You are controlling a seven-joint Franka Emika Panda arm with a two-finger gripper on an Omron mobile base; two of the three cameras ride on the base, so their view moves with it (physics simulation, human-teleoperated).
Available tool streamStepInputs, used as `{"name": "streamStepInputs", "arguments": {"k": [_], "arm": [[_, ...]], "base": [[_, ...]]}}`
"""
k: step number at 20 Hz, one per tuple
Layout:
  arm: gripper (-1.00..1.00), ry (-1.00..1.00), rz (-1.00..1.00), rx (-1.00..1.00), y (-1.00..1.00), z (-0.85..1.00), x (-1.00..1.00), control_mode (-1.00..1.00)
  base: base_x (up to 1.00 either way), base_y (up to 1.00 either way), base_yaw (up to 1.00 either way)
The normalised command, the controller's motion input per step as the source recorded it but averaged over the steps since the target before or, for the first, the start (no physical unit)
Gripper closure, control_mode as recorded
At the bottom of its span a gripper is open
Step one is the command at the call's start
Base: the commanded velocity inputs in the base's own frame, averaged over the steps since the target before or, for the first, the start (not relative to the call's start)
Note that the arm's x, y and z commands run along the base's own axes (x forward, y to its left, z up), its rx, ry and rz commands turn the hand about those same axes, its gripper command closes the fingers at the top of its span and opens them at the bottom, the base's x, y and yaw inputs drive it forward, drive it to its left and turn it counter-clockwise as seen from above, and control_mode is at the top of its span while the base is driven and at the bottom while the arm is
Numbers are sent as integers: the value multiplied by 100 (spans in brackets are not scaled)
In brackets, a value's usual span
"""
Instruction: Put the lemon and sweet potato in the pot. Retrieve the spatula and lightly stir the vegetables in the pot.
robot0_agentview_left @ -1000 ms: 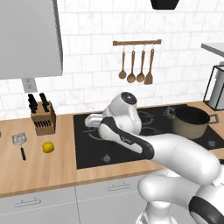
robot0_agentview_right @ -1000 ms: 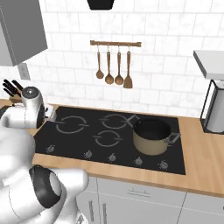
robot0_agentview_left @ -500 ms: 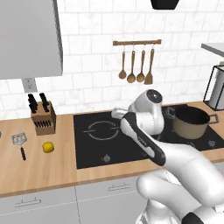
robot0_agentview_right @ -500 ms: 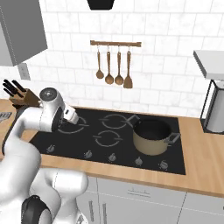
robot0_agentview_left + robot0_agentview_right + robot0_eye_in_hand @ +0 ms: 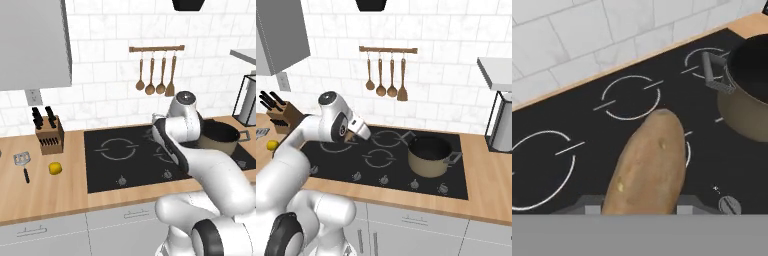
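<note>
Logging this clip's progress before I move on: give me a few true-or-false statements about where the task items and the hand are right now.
1. The sweet potato is held in the hand, above the black cooktop. True.
2. The lemon already lies inside the pot. False: it sits on the wooden counter, left of the cooktop.
3. The spatula lies on the counter near the lemon. True.
4. The pot stands on the counter beside the knife block. False: it stands on the cooktop's right side, far from the block.
5. The pot holds both vegetables. False: what shows of its inside is bare.
</note>
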Motion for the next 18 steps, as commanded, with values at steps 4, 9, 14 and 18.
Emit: {"name": "streamStepInputs", "arguments": {"k": [4, 9, 14, 18], "arm": [[100, 10, -19, -9, -100, 0, 2, -100], [100, 8, -9, -1, -100, 0, 0, -100], [100, 0, 0, 1, -100, -16, 1, -100], [100, 4, 0, 4, -100, -22, 22, -100]], "base": [[0, 0, 0], [0, 0, 0], [0, 0, 0], [0, 0, 0]]}}
